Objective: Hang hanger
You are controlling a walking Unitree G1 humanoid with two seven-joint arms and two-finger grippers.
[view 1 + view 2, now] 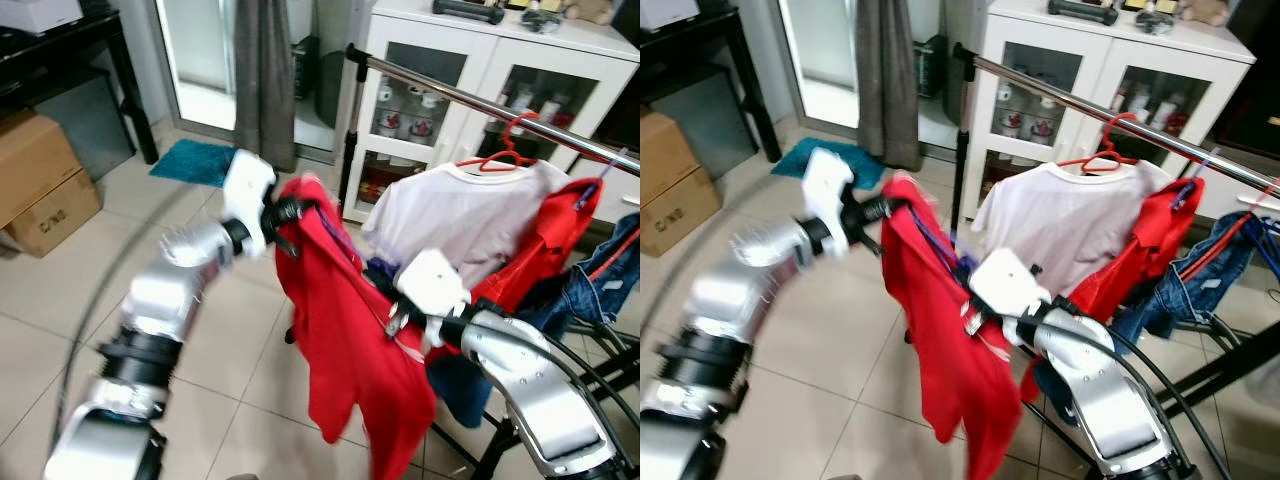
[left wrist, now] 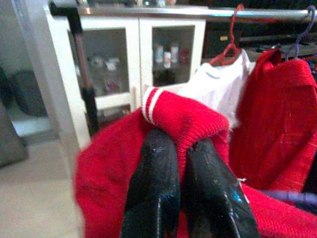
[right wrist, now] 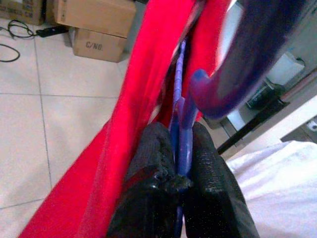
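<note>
Right gripper point(image 3: 181, 163) is clamped on the purple hanger point(image 3: 184, 126); left gripper point(image 2: 183, 163) pinches the red shirt point(image 1: 345, 330) — both held short of the rail point(image 1: 480, 105). Hooking remains.

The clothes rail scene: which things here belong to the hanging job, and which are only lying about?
Belong to the job:
- red shirt, pinched by the left hand
- purple hanger, gripped by the right hand
- clothes rail

Only lying about:
- white shirt
- white cabinet
- cardboard boxes
- teal mat
</note>
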